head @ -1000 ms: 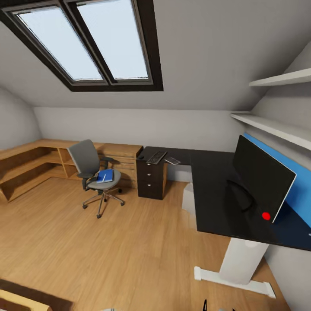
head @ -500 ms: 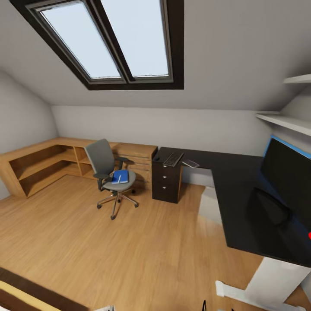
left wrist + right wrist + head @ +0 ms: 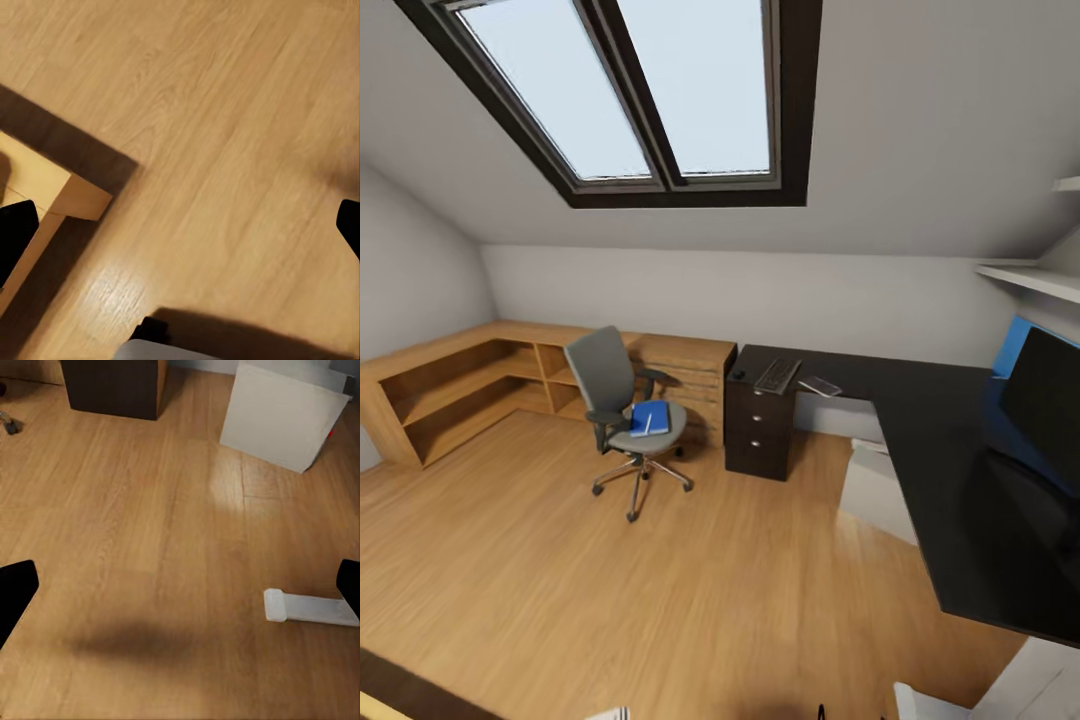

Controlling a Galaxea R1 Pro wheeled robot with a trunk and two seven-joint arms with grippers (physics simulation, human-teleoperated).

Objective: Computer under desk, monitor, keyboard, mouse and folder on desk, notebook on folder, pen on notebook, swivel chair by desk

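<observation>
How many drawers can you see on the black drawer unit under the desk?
3, stacked one above the other on the front of the black drawer unit under the desk's far end, right of the swivel chair.

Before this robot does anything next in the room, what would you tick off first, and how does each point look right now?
1. Bright blue folder on the grey swivel chair seat: not ok, it belongs on the desk.
2. Dark grey keyboard on the glossy black desk: ok, but far from the black monitor: not ok.
3. Pale grey-white computer under the desk: ok.
4. Wooden floor between robot and chair free: ok.
5. Both grippers free of load: ok; fingertips spread in each wrist view, nothing between.
6. Mouse placed: cannot tell.
</observation>
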